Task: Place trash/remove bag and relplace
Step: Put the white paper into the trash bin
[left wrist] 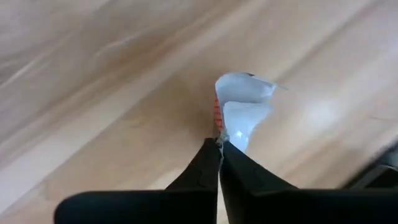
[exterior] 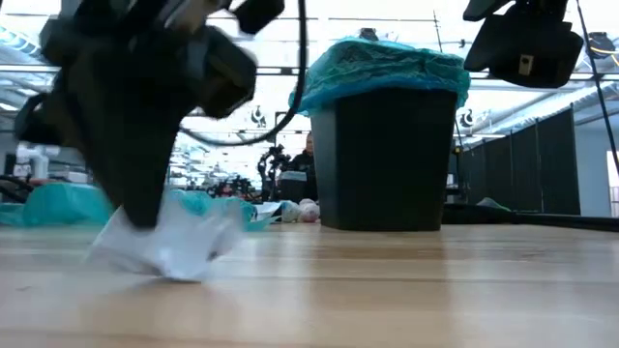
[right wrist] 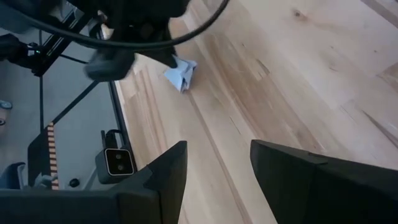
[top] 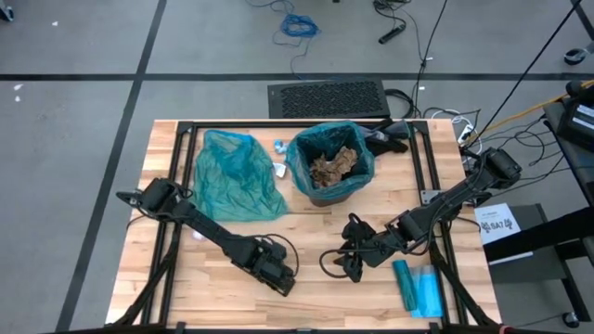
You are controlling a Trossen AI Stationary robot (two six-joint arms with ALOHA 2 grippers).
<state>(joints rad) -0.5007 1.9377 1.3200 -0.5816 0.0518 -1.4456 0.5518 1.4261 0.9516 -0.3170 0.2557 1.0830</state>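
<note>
A pale, white-blue wad of trash paper (left wrist: 244,102) lies on the wooden table near its front edge. My left gripper (left wrist: 219,148) is shut on it; the high view shows this gripper (top: 281,278) covering the wad. The wad also shows in the low view (exterior: 174,246) and the right wrist view (right wrist: 181,73). My right gripper (right wrist: 217,165) hangs open and empty above the table, a little to the right (top: 345,267). The black bin (top: 330,165), lined with a teal bag, holds brown paper wads. Two small wads (top: 278,147) lie beside it. My left gripper pinches the wad's near edge (left wrist: 226,135) between its two fingertips. The fingers come from above, slanting steeply down. The wad sticks out beyond the tips, and its underside (exterior: 179,271) rests on the table.
A loose teal bag (top: 237,176) lies flat left of the bin. A blue-teal packet (top: 418,288) sits at the front right, and a black cloth (top: 390,136) lies right of the bin. Black frame rails (top: 181,167) run along the table's sides. A person shows in the room beyond.
</note>
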